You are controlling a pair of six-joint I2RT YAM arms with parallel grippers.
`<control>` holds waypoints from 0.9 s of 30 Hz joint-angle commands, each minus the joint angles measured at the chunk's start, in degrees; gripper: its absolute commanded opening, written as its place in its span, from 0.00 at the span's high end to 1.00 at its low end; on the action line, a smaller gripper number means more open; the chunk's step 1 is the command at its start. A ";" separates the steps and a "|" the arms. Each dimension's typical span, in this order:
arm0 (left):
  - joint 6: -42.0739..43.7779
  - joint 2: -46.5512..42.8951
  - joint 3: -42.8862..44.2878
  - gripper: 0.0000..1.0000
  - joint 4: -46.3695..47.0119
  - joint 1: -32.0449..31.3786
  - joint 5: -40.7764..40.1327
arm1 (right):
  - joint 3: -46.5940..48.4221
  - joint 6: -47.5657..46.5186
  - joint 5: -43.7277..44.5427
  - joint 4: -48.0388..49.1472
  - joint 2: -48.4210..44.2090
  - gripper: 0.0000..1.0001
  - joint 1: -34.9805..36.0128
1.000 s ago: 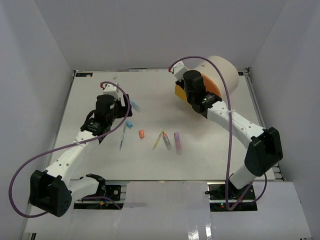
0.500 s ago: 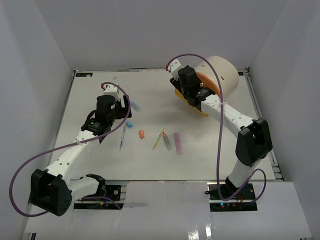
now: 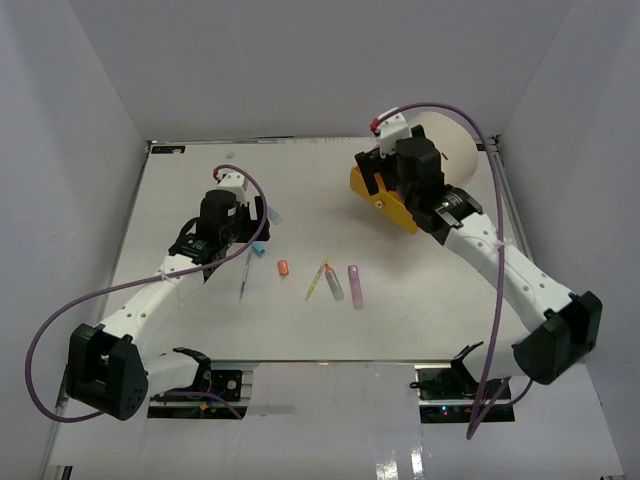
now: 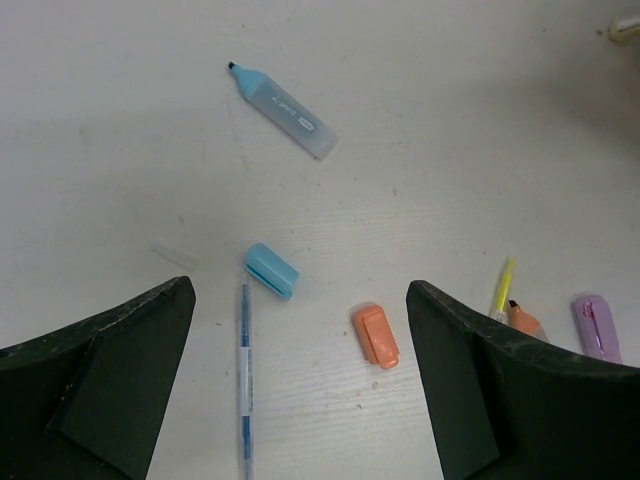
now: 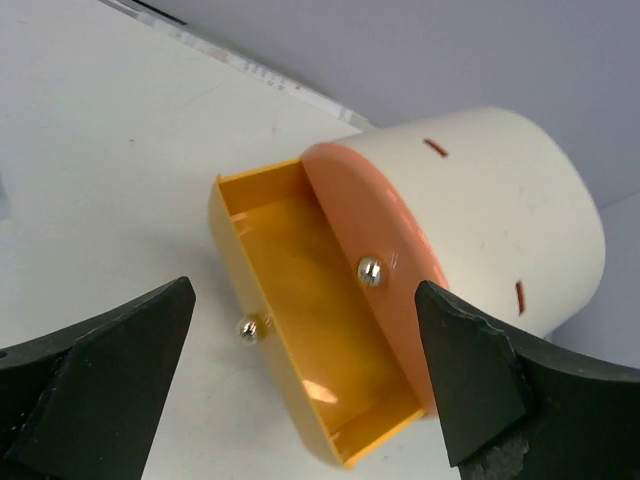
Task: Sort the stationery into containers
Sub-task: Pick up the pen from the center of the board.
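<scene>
Right end effector [image 5: 305,290] hangs spread wide, clear of the open yellow drawer [image 5: 268,186].

Two slim machines on show: the left arm [image 3: 140,308] and the right arm [image 3: 520,285], both built of smooth white plastic links. Each grows out of a chunky black joint block [image 3: 100,378] and finishes in a boxy black wrist housing [image 3: 415,160]. A glossy purple cable [image 3: 445,104] trails off each one, tipped with a small red plug [image 3: 376,126]. Up close now, the left gripper [image 4: 300,288] carries matt black, wedge-shaped fingers [image 4: 110,380], and the right gripper [image 5: 305,288] wears the very same black wedges.
</scene>
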 commanded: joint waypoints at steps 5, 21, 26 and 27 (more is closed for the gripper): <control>-1.00 1.66 2.18 0.02 -2.10 -0.36 12.24 | -14.16 16.23 -9.01 -1.77 -13.76 0.05 -0.18; -7.32 15.80 8.86 0.18 -8.87 -18.37 9.44 | -30.17 19.66 -11.31 1.04 -28.80 0.05 -0.26; -8.65 21.96 11.23 0.28 -9.84 -20.14 9.44 | -31.75 19.84 -11.22 1.22 -30.11 0.05 -0.26; -8.73 22.58 11.76 0.30 -9.93 -20.49 9.44 | -32.10 19.84 -11.22 1.22 -30.21 0.05 -0.35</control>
